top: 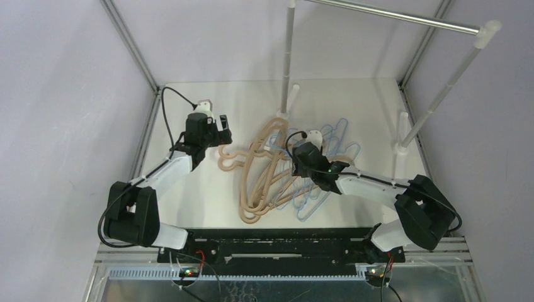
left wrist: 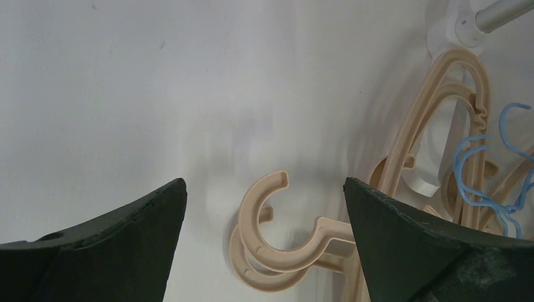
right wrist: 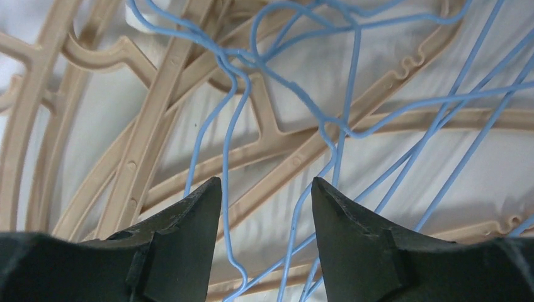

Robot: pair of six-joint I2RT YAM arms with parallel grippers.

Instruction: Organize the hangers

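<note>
A tangled pile of hangers lies mid-table: thick tan hangers (top: 258, 179) and thin light-blue wire hangers (top: 318, 198). My left gripper (top: 220, 133) is open and empty just above the tan hooks (top: 227, 162) at the pile's left. In the left wrist view two stacked tan hooks (left wrist: 267, 236) lie between my open fingers (left wrist: 126, 239). My right gripper (top: 301, 157) is open over the pile's middle. In the right wrist view blue wires (right wrist: 227, 163) cross tan bars (right wrist: 151, 138) between its spread fingers (right wrist: 182, 233); nothing is held.
A silver rail (top: 390, 16) on white posts (top: 288, 60) stands at the back, with another post (top: 441, 94) at the right. A post base (left wrist: 450, 31) shows in the left wrist view. Enclosure walls and frame bars bound the table left and right.
</note>
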